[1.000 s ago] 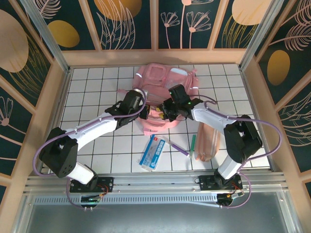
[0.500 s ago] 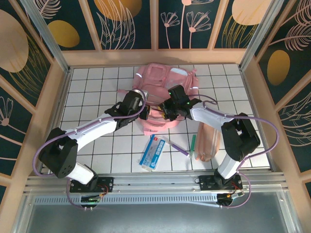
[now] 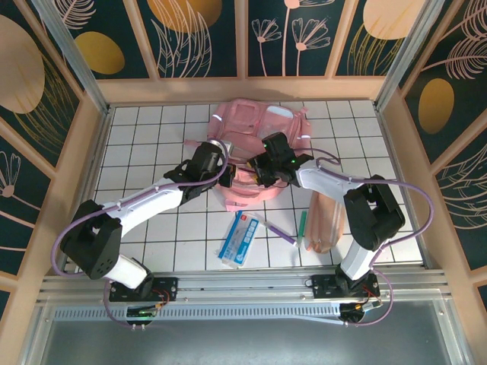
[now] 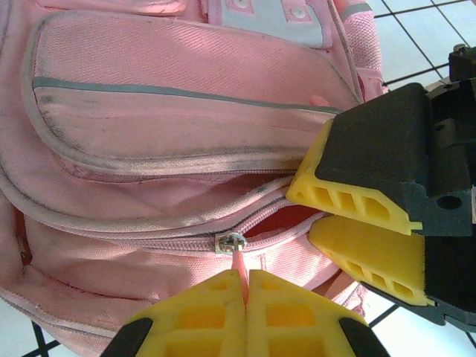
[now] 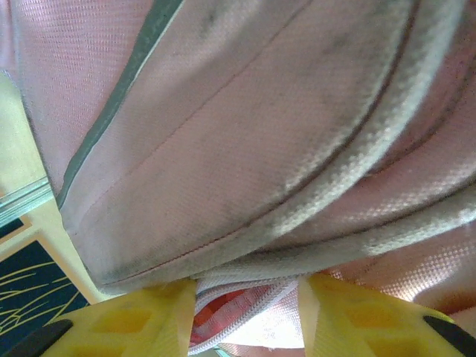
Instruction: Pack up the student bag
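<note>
Nearest, in the lower middle of the top view, a blue packet [image 3: 242, 238], a purple pen [image 3: 278, 229], a green pen [image 3: 301, 223] and a peach pouch [image 3: 326, 222] are lying unpacked on the tiled table [image 3: 152, 152]. Beyond them, the left gripper [image 4: 245, 286] is pinching the pink pull tab of the zipper slider [image 4: 231, 242], its fingers pressed together. The right gripper [image 4: 301, 214] is standing spread around the pocket's lip, clamping nothing. Farthest, the student bag [image 3: 259, 122] is lying flat at upper centre. With the lip unbraced, a tug risks dragging the whole bag or slipping the thin tab free. Loose fabric could also jam the slider.
</note>
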